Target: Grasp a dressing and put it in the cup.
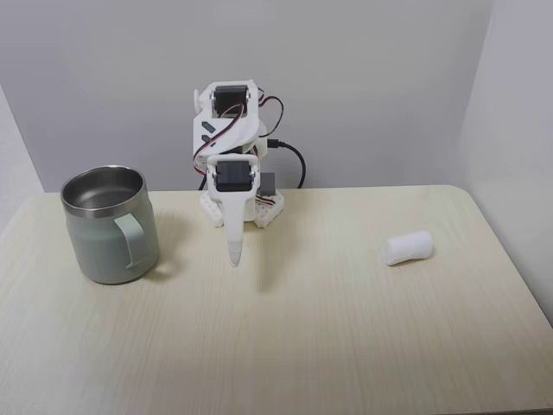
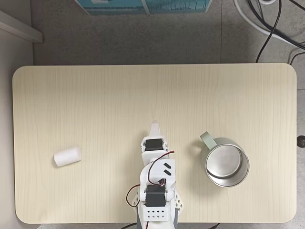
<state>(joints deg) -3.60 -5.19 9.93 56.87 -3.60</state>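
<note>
**Inspector A:** Arm [image 1: 226,130] is folded over its base at the table's back edge. The gripper [image 1: 234,256] points down toward the table [image 1: 302,328], its fingers pressed together into one narrow tip with no gap visible. Nothing is held. In the fixed view from above the gripper [image 2: 154,127] pokes out just ahead of the wrist motor.

**Inspector B:** Tip on the surface?

**Inspector A:** Cannot tell. In the front fixed view it hangs close above the wood, with a faint shadow beside it.

**Inspector B:** Location of the dressing?

**Inspector A:** The dressing [image 1: 408,248] lies on its side on bare table, well apart from the gripper, to its right in the front fixed view. From above the dressing [image 2: 67,156] sits to the gripper's left, slightly nearer the base side than the tip.

**Inspector B:** And the cup?

**Inspector A:** The cup [image 1: 108,226] stands upright on the gripper's other side, nearer to it than the dressing, handle turned toward the front. From above, the cup [image 2: 227,164] shows a bare steel interior, handle angled toward the gripper. Cables [image 2: 274,24] run on the floor beyond the table.
</note>
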